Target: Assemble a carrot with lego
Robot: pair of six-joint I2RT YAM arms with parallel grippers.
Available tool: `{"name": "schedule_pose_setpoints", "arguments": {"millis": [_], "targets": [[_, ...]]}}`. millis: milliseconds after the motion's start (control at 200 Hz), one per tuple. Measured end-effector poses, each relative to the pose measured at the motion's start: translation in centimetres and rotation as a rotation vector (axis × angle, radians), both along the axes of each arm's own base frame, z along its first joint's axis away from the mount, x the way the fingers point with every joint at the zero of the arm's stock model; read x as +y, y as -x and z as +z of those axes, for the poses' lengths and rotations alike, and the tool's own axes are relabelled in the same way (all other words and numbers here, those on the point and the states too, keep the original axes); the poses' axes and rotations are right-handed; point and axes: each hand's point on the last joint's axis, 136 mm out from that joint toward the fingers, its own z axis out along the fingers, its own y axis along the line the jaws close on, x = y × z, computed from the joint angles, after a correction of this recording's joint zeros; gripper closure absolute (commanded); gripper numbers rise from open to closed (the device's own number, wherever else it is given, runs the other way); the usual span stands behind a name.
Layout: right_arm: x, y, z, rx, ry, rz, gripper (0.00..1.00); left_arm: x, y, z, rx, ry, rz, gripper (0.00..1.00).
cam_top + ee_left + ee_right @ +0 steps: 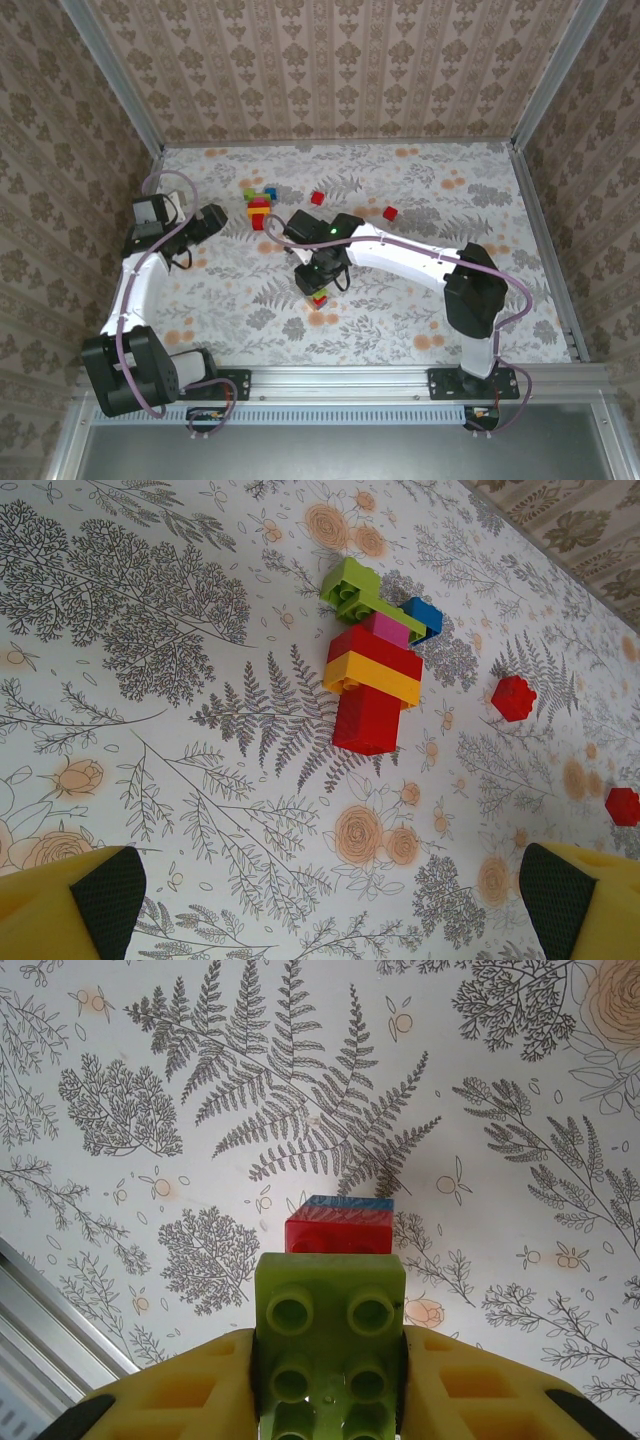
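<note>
R fingers clamp green plastic lego brick; carrot looks barely begun. L fingers gape empty, multicolour bricks at 12 o'clock.

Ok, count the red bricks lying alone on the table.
2: one red brick right of the brick pile, another farther right. The right arm may hide more.

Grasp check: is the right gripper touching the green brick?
Touching. Right wrist view: the right gripper has its fingers flush against both sides of the green brick.
</note>
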Motion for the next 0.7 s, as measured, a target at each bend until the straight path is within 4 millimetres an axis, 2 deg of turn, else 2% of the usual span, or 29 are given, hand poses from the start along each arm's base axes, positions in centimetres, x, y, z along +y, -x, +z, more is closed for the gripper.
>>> {"name": "schedule_pose_setpoints", "arguments": {"millis": [700], "targets": [[0.02, 0.35, -0.11, -0.052, 0.048, 0.016, 0.66, 0.00, 0.00, 0.00, 0.000, 0.000, 0.000, 0.00]]}}
